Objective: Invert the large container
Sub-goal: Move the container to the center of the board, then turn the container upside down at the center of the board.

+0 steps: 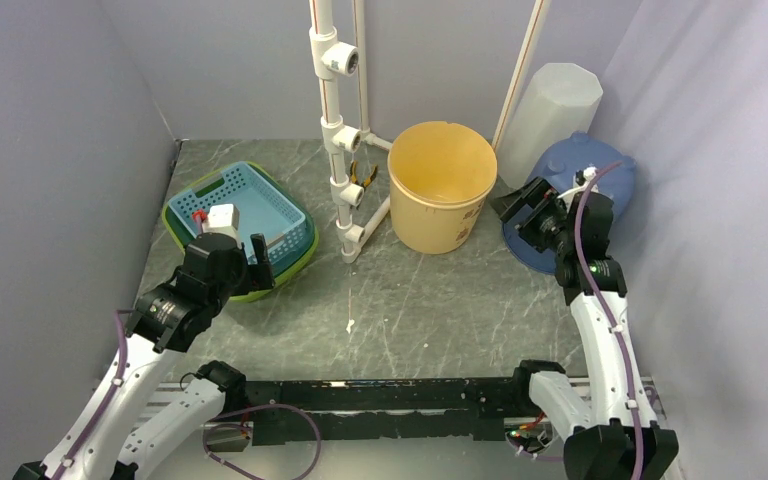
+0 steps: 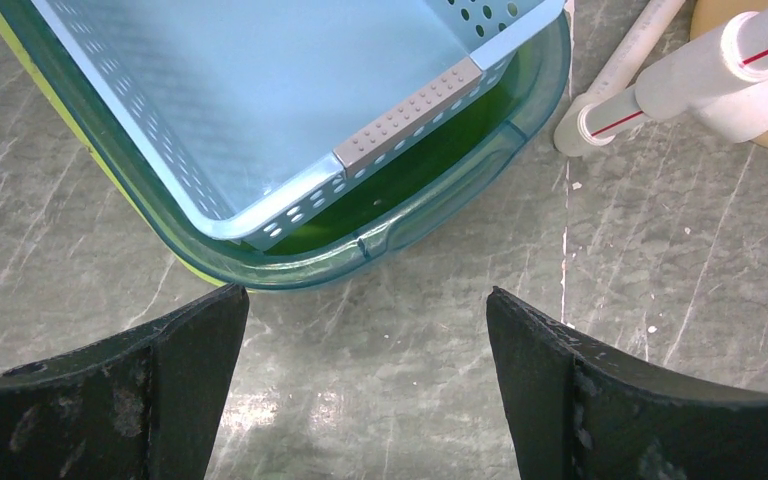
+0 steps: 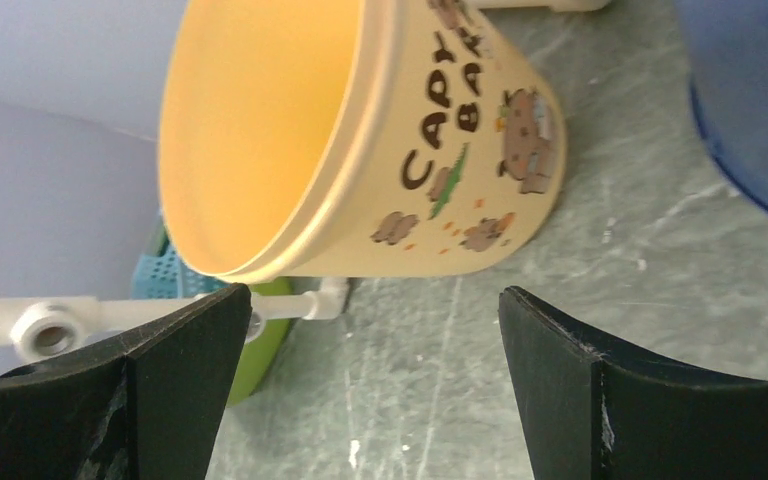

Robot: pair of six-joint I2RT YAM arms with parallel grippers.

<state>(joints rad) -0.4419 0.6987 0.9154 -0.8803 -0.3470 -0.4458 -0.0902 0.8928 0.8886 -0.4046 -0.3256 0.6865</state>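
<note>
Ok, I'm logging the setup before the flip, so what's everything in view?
bucket: one, yellow, upright, back centre
basket: one, light blue, left, nested in green tub
pipe frame: one, white, between basket and bucket
blue tub: one, dark blue, right side
tall container: one, translucent white, back right corner
left pincer: one, black, open, by basket's corner
right pincer: one, black, open, facing bucket

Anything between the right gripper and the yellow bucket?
Nothing visible. The right gripper is open and faces the yellow bucket across bare tabletop. The white pipe frame stands on the bucket's other side, towards the left gripper, clear of this approach.
</note>
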